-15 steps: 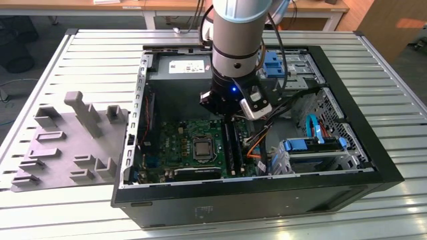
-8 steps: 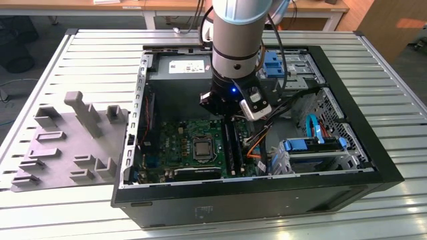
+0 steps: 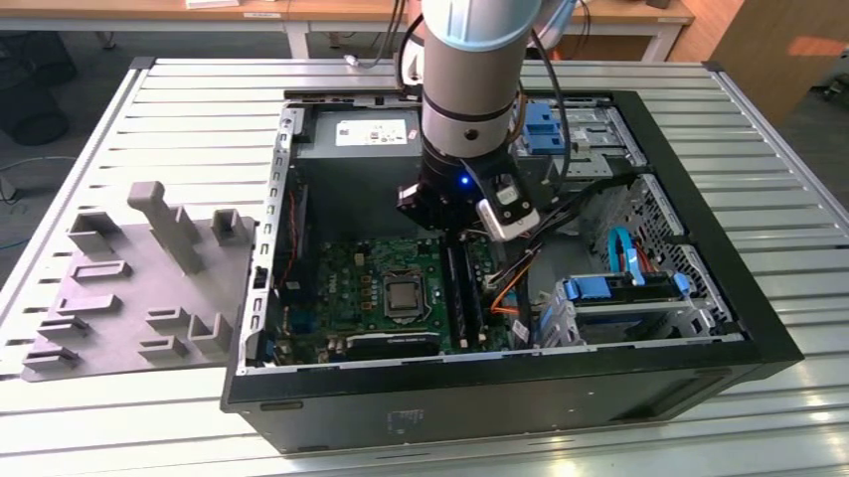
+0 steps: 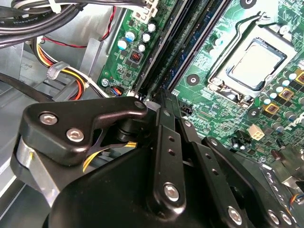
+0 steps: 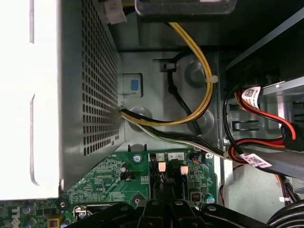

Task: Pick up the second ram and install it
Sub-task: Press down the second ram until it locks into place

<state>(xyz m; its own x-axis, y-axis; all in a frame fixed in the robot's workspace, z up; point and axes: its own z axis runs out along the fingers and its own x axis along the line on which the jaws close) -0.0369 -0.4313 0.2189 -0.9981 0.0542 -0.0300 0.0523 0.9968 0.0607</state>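
My gripper [image 3: 458,231] hangs inside the open computer case, low over the far end of the long memory slots [image 3: 475,298] on the green motherboard [image 3: 365,283]. In the second wrist view its black fingers [image 4: 165,102] are drawn together, so the gripper [image 4: 161,92] is shut, right above the slot ends. A thin dark stick that I take for the second ram [image 4: 183,40] stands edge-up in the slots and runs away from the tips. I cannot tell whether the tips touch it. White slot latches [image 5: 161,166] sit just ahead of the gripper [image 5: 163,202].
The processor socket [image 4: 254,64] lies beside the slots. Bundled yellow and black cables [image 5: 190,114] and the perforated power supply box [image 5: 90,80] crowd the far end. Blue drive brackets [image 3: 623,290] fill the exterior view's right. A grey foam holder [image 3: 133,288] lies left of the case.
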